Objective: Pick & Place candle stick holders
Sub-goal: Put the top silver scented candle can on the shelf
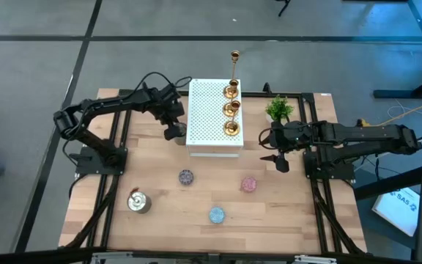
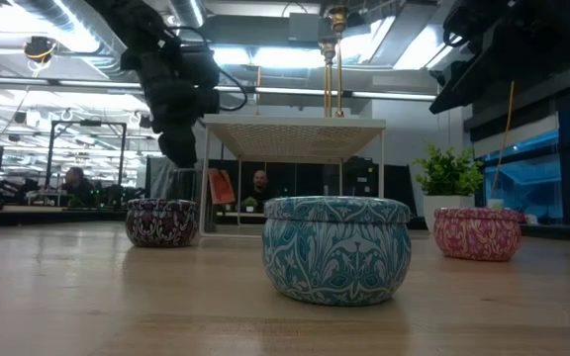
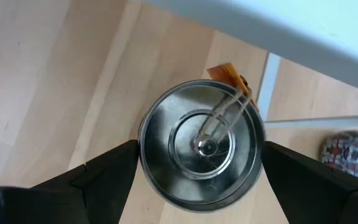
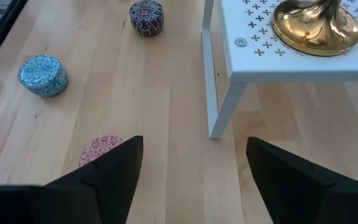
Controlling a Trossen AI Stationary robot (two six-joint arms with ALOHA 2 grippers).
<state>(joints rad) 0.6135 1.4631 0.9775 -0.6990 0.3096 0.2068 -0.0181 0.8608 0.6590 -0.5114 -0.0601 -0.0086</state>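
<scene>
A silver cup (image 3: 201, 148) sits upright directly beneath the left gripper (image 3: 199, 171), between its spread fingers and beside the white box (image 1: 215, 117). The right gripper (image 4: 191, 168), also spread, hovers well apart, near the pink tin (image 4: 98, 149).

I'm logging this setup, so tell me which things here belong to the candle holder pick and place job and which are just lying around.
Part of the job:
- gold holders on the white perforated stand
- silver cup between the left gripper fingers
- silver cup on the table
- purple tin, pink tin, blue tin

Just lying about:
- potted plant
</scene>
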